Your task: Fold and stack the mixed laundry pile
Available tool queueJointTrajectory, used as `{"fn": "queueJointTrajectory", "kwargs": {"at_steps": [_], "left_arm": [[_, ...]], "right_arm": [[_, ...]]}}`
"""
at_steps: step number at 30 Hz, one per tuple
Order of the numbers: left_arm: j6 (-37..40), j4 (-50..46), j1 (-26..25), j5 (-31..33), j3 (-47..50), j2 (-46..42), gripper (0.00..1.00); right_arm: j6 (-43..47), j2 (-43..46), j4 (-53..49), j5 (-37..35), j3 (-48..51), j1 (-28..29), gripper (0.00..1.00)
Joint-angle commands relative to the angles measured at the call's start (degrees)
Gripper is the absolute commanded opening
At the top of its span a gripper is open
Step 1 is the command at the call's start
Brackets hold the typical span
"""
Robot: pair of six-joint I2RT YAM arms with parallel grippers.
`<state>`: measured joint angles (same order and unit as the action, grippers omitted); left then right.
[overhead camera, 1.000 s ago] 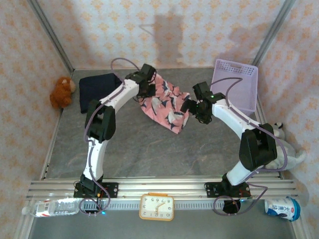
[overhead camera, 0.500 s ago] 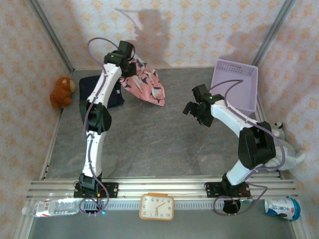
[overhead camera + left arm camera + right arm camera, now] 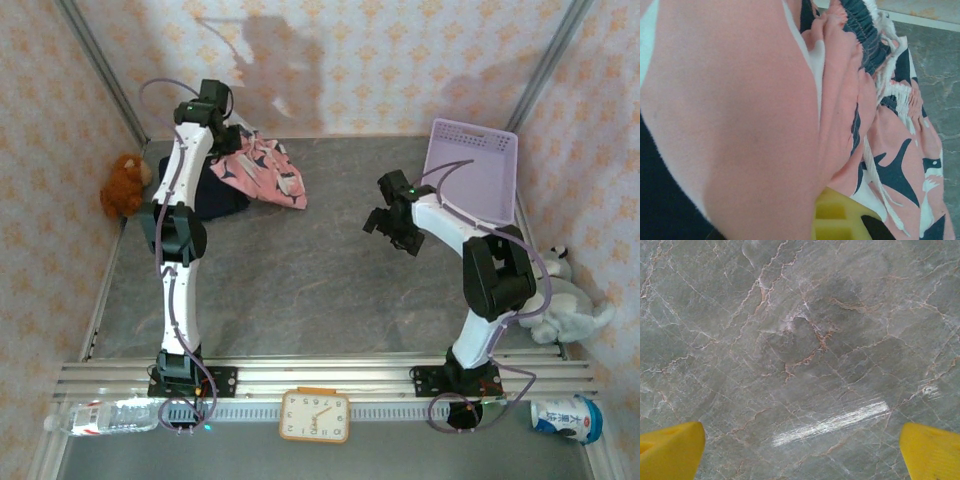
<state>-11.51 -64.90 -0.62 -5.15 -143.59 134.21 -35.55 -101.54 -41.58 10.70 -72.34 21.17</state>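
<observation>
Pink garment (image 3: pixel 265 173) carried left, overlapping navy garment (image 3: pixel 212 192)

Here's the pink cloth (image 3: pixel 740 125), soft and matt, and the tabletop (image 3: pixel 805 340), smooth marbled grey, faintly glossy.

Left arm (image 3: pixel 172 225) stretched far back-left, left gripper (image 3: pixel 232 140) clamped on pink garment (image 3: pixel 265 172); right arm (image 3: pixel 455 222) bent, right gripper (image 3: pixel 390 232) wide open.

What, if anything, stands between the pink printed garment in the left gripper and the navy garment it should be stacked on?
Nothing visible does. The left gripper, shut on the pink garment, holds it right beside or over the navy garment at the far left. The brown plush toy sits further left, off the path.
</observation>
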Motion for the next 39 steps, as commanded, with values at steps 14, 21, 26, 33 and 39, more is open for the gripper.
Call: {"fn": "queueJointTrajectory", "kwargs": {"at_steps": [14, 21, 26, 33, 39], "left_arm": [[3.96, -1.31, 12.26, 6.69, 6.99, -7.19, 0.56], [1.60, 3.54, 13.73, 7.83, 18.27, -13.89, 1.00], [0.16, 11.85, 13.32, 1.68, 33.95, -23.22, 1.00], [-0.98, 29.83, 8.20, -1.96, 64.55, -37.50, 1.00], [-0.89, 45.40, 3.47, 6.16, 85.08, -43.73, 0.99]], "right_arm": [[1.80, -3.48, -1.69, -0.22, -6.81, -0.18, 0.99], [6.56, -0.91, -2.64, -5.59, -6.86, -0.83, 0.99], [12.85, 4.13, 2.43, -10.98, -1.23, -3.03, 0.99], [28.50, 10.34, 17.91, -17.17, 12.12, -8.97, 1.00], [37.90, 12.33, 38.74, -18.72, 24.17, -13.49, 0.99]]}}
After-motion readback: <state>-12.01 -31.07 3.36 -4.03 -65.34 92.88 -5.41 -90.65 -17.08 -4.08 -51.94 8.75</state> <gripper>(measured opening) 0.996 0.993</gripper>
